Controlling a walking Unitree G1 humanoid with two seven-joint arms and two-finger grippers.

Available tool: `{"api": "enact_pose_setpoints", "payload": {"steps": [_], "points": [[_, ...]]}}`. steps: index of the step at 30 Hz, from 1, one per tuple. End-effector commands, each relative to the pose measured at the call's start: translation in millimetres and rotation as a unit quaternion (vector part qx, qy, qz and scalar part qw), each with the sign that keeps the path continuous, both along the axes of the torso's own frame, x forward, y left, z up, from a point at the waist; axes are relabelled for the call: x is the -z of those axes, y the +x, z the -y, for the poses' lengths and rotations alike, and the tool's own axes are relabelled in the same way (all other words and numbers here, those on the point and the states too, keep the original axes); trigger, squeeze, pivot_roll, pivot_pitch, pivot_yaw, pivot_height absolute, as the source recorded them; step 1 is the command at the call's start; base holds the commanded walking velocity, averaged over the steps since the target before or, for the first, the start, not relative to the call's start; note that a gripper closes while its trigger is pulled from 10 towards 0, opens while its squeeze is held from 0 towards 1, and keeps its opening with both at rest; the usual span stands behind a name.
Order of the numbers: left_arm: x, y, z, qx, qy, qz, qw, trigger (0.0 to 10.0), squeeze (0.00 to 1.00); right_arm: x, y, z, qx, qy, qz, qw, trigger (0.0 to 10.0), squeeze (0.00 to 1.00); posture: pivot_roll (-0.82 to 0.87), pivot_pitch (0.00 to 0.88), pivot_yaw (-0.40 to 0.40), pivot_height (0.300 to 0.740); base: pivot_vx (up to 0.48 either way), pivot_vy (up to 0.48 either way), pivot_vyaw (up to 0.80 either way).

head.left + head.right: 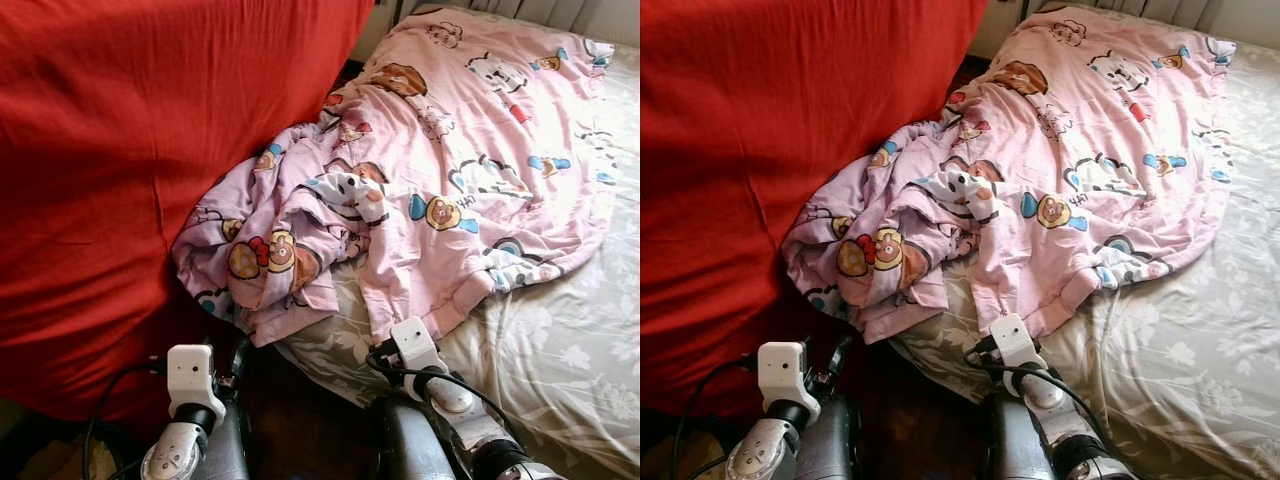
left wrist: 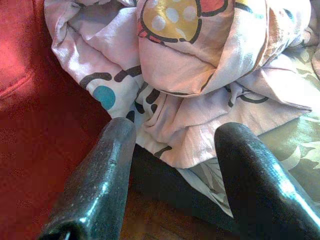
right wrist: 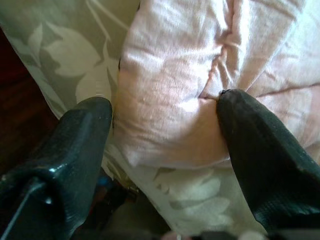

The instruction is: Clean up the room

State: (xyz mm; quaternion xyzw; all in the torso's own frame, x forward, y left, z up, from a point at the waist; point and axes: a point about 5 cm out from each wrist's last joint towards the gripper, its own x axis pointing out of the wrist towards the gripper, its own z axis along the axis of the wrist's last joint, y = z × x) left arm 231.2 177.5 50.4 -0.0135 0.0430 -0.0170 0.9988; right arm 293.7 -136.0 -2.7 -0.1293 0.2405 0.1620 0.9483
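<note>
A pink quilt (image 1: 450, 150) printed with cartoon animals lies crumpled on the bed, its near end bunched into folds (image 1: 290, 250) at the mattress edge. My left gripper (image 2: 177, 127) is open, and its fingers (image 2: 107, 165) point at the bunched folds (image 2: 190, 65) from just below the bed edge. My right gripper (image 3: 165, 102) is open too. Its fingers (image 3: 260, 145) stand on either side of the quilt's rolled hem (image 3: 175, 100), with one tip touching the cloth. In the eye views both wrists (image 1: 195, 375) (image 1: 415, 350) sit low at the bedside.
A large red cloth (image 1: 120, 150) hangs on the left and touches the quilt. The bed has a grey-green floral sheet (image 1: 580, 350), bare at the right. Dark wooden floor (image 1: 300, 420) lies between my arms. A black cable (image 1: 110, 395) loops by the left wrist.
</note>
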Motion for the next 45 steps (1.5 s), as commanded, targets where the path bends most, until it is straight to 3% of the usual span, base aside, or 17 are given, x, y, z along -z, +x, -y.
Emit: {"api": "enact_pose_setpoints", "payload": {"steps": [1,15,34,35,36,37,45], "points": [[1.8,-4.9,1.7,0.008,0.010,-0.008,1.000,10.0,0.00,6.4,-6.0,2.1,0.001,-0.005,-0.012,1.000,10.0,0.00,0.08,0.239,-0.057,0.576,0.000,0.000,0.00],[-4.1,-11.9,2.0,0.022,0.021,-0.008,1.000,10.0,0.00,12.4,-15.0,-11.7,-0.054,-0.054,0.008,0.997,10.0,0.00,0.10,0.322,-0.039,0.576,0.000,0.000,0.00],[-3.9,-15.9,6.5,0.022,0.018,-0.017,0.999,10.0,0.00,2.7,-7.1,8.7,0.020,-0.087,0.073,0.993,10.0,0.00,0.09,0.345,-0.046,0.576,0.000,0.000,0.00],[-3.6,-15.9,6.5,0.021,0.018,-0.017,0.999,10.0,0.00,1.0,-6.1,9.9,0.025,-0.083,0.080,0.993,5.4,0.00,0.09,0.343,-0.047,0.576,0.000,0.000,0.00],[-3.5,-15.8,6.4,0.021,0.018,-0.017,0.999,10.0,0.00,0.5,-5.7,10.5,0.027,-0.083,0.081,0.993,1.6,0.00,0.09,0.342,-0.048,0.576,0.000,0.000,0.00],[-3.3,-15.4,6.2,0.020,0.018,-0.017,0.999,10.0,0.00,0.0,-5.1,11.3,0.030,-0.083,0.082,0.993,0.0,0.00,0.09,0.340,-0.049,0.576,0.000,0.000,0.00],[-3.3,-11.1,5.5,0.014,0.021,-0.015,1.000,10.0,0.00,-2.3,-3.4,11.8,0.035,-0.072,0.087,0.993,0.0,0.00,0.08,0.322,-0.055,0.576,0.000,0.000,0.00]]}}
